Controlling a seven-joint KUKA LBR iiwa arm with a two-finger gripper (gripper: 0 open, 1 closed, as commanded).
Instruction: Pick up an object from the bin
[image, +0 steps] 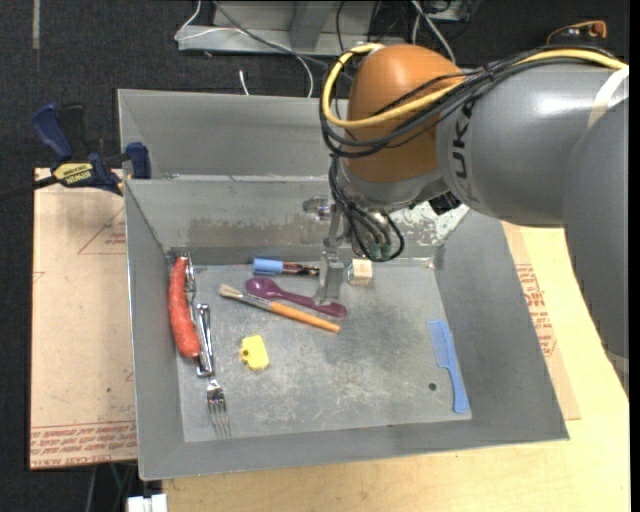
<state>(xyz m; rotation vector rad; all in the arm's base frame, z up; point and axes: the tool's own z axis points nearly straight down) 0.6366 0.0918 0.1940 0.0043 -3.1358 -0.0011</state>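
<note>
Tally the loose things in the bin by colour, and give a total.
Orange: 2 (long soft piece, brush)
Blue: 2 (comb, capped pen)
Purple: 1 (spoon)
Yellow: 1 (block)
Silver: 2 (fork, another metal piece)
Tan: 1 (cube)
Total: 9

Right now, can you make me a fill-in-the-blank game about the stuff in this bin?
The comb by the bin's right wall is ___. The spoon nearest the pincer is ___. Beside the long orange-red thing at the left lies a metal ___.
Missing: blue, purple, fork.
</note>
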